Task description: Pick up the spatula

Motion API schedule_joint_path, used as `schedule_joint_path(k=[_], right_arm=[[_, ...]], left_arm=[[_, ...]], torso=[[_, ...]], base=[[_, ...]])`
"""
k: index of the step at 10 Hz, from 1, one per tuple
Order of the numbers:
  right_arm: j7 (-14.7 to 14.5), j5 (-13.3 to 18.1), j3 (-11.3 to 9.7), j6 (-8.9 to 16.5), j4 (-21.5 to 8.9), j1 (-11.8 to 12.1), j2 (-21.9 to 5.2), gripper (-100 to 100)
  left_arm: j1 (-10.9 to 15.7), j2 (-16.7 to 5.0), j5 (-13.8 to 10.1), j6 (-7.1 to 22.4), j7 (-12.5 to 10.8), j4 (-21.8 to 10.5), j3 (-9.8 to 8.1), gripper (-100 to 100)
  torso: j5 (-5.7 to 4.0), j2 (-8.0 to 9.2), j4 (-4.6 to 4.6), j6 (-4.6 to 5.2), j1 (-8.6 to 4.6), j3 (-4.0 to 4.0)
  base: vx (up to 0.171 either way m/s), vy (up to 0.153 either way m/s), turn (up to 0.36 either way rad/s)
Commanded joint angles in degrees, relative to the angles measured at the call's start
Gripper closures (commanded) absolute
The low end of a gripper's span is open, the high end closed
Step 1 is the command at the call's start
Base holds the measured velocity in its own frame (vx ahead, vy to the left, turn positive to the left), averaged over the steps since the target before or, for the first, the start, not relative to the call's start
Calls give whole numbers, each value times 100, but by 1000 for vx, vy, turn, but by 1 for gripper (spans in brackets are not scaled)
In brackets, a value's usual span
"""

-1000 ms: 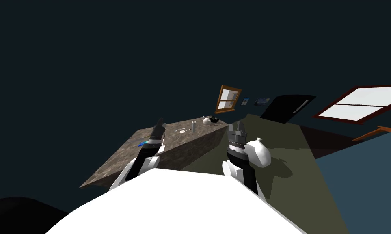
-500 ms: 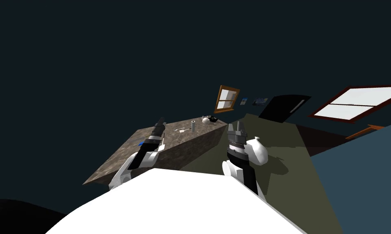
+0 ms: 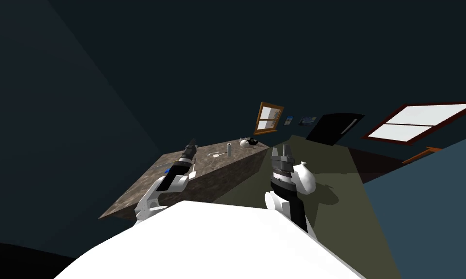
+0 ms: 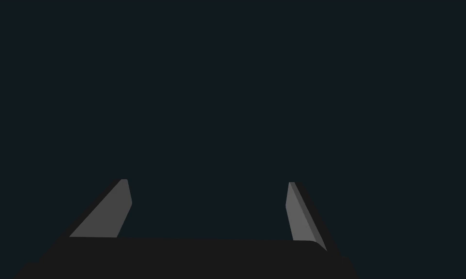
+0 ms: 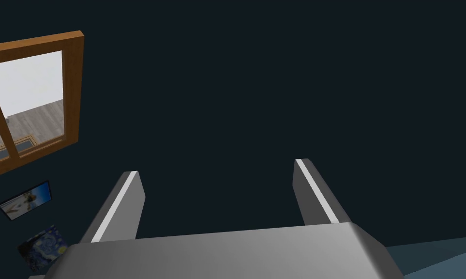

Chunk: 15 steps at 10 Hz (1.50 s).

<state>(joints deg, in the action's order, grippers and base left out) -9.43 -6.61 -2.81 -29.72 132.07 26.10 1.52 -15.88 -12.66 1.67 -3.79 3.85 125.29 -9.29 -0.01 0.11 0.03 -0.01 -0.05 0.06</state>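
Note:
In the head view a small pale spatula (image 3: 217, 154) lies flat on the brown mottled counter (image 3: 144, 186), toward its far end beside a grey upright cylinder (image 3: 230, 149). My left gripper (image 3: 191, 144) hovers over the counter, short of the spatula and to its left; in the left wrist view my left gripper (image 4: 206, 183) is open with nothing between the fingers. My right gripper (image 3: 283, 152) is raised off the counter's right side; the right wrist view shows my right gripper (image 5: 217, 167) open and empty too.
A white teapot-like object (image 3: 246, 142) with something black beside it stands at the counter's far end. A small blue item (image 3: 167, 171) lies under my left forearm. A white rounded object (image 3: 304, 177) sits on the olive floor (image 3: 353, 203) at right.
My left arm has reached a little further forward along the counter. The head view has drifted slightly, so the room shifted left. The right arm holds still.

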Motion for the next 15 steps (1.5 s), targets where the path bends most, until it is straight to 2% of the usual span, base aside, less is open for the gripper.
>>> schedule_joint_path(k=[1,3,4,5,6,8,9,10,11,13,14,15], right_arm=[[0,0,0,0,0,0,0,0],[0,0,0,0,0,0,0,0],[0,0,0,0,0,0,0,0],[0,0,0,0,0,0,0,0],[0,0,0,0,0,0,0,0],[0,0,0,0,0,0,0,0],[0,0,0,0,0,0,0,0],[0,0,0,0,0,0,0,0],[0,0,0,0,0,0,0,0],[0,0,0,0,0,0,0,0],[0,0,0,0,0,0,0,0],[0,0,0,0,0,0,0,0]], left_arm=[[286,-118,-72,286,-55,-209,-153,-100],[297,-118,-72,446,-55,-209,-153,-100],[538,-214,-140,672,-109,-387,-293,-100],[538,-214,-140,801,-109,-387,-293,-100],[782,-304,-207,959,-164,-580,-436,-100],[784,-304,-207,1171,-164,-580,-436,-100],[1032,-391,-274,1398,-221,-788,-581,-100],[1032,-391,-274,1554,-221,-788,-581,-100],[1280,-476,-340,1739,-279,-1010,-728,-100],[1280,-476,-340,1949,-279,-1010,-728,-100],[1527,-561,-403,2186,-339,-1245,-877,-100],[1527,-561,-403,2343,-339,-1245,-877,-100]], torso=[[0,0,0,0,0,0],[0,-3,-1,0,2,-2],[1,-7,-2,0,4,-4],[1,-7,-2,1,2,-4],[0,-6,-2,0,1,-4],[0,-5,-1,0,0,-3],[1,-6,-2,-1,3,-4],[0,-8,-2,1,2,-5],[1,-9,-2,-1,1,-5],[0,-7,-2,-1,-2,-4],[0,-8,-2,-2,0,-5],[0,-10,-2,1,-1,-6]], base=[[-27,-17,-32],[-16,-8,-13],[-16,-14,-47],[-17,-15,-28],[-23,-23,-44],[-16,-12,-14],[-12,-14,-49],[-10,-15,-37],[-18,-23,-66],[-10,-19,-11],[-6,-24,-61],[-4,-21,-40]])
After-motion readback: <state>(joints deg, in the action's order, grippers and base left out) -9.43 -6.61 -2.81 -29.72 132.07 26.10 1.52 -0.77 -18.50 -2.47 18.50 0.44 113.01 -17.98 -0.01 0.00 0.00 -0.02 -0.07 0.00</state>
